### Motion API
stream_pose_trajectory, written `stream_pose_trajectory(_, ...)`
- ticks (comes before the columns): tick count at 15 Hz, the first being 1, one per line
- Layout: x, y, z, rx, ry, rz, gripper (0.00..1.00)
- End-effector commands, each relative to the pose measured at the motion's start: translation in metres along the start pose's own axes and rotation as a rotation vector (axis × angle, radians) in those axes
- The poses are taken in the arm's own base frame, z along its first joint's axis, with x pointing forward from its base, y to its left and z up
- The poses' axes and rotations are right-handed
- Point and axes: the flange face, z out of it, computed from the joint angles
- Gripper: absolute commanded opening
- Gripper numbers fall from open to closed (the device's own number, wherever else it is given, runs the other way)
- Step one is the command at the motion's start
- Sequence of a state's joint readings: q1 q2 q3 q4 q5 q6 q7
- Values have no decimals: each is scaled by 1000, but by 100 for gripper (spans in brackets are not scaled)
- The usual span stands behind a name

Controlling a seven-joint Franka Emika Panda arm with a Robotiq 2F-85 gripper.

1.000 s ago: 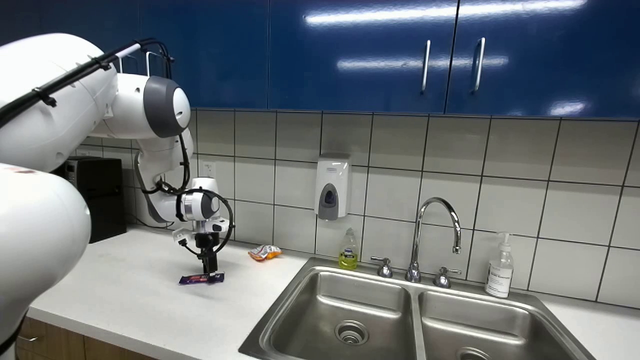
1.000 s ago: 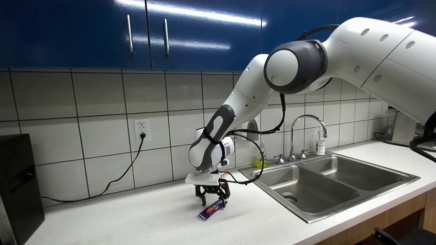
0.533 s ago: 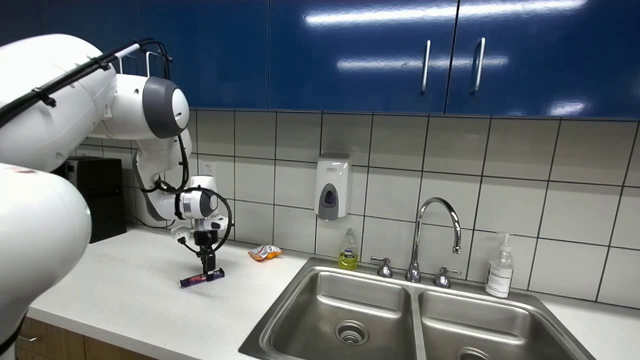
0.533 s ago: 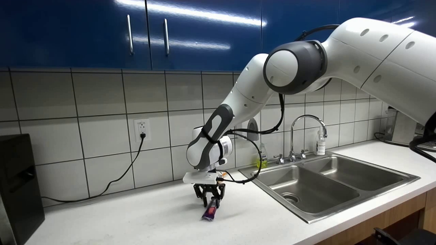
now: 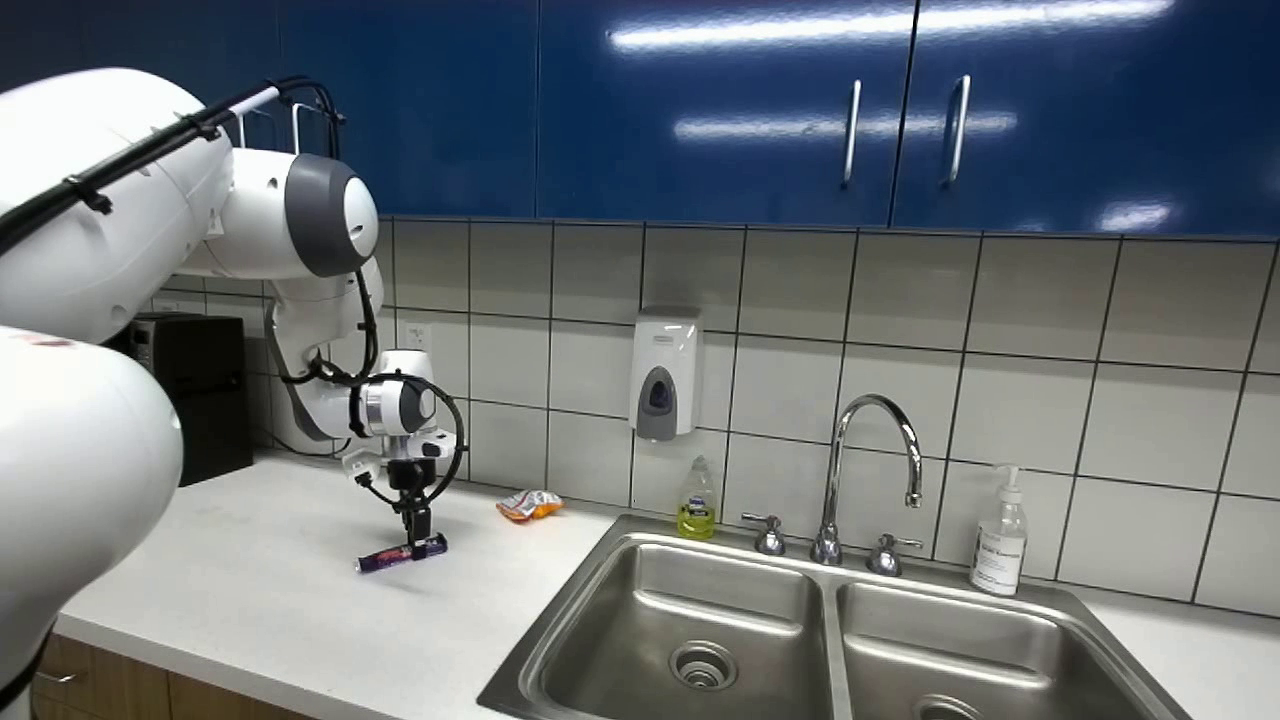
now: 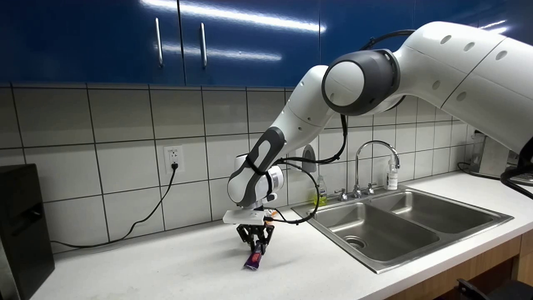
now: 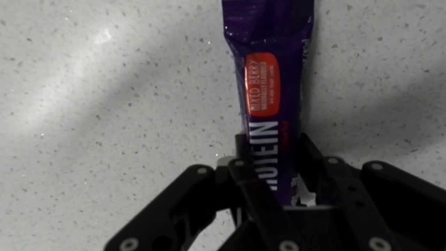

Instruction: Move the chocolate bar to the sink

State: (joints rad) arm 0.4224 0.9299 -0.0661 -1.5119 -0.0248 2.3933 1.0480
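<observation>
The chocolate bar, in a dark purple wrapper with an orange-red label, lies at the white counter's surface. My gripper points down over it, shut, with a finger pressed to each long side of the bar. In one exterior view the bar sticks out on either side of the black gripper; its near end is toward the counter's front. Whether any of it is off the counter I cannot tell. The steel double sink is well off to the right in both exterior views.
An orange and white packet lies by the tiled wall, between gripper and sink. Behind the sink stand a yellow soap bottle, the curved faucet and a pump bottle. A black box sits on the counter's opposite side.
The jaws have closed from wide open onto the bar. Pinched between the fingers, the bar has turned somewhat in line with them. The gripper itself has shifted only slightly.
</observation>
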Motion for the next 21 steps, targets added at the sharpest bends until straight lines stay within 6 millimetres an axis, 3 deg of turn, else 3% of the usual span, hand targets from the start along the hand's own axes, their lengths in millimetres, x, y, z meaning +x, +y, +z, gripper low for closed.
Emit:
stream_pose_trajectory(1,0,0,-5,-3,8,1,12)
stream_pose_trajectory(9,2,-2,-49,56,31,-40,12)
stream_pose_trajectory(15,-12,0,-61,113,-69,-337,12)
stream_pose_trajectory(21,-20,21,-67,60,-131,-567,12)
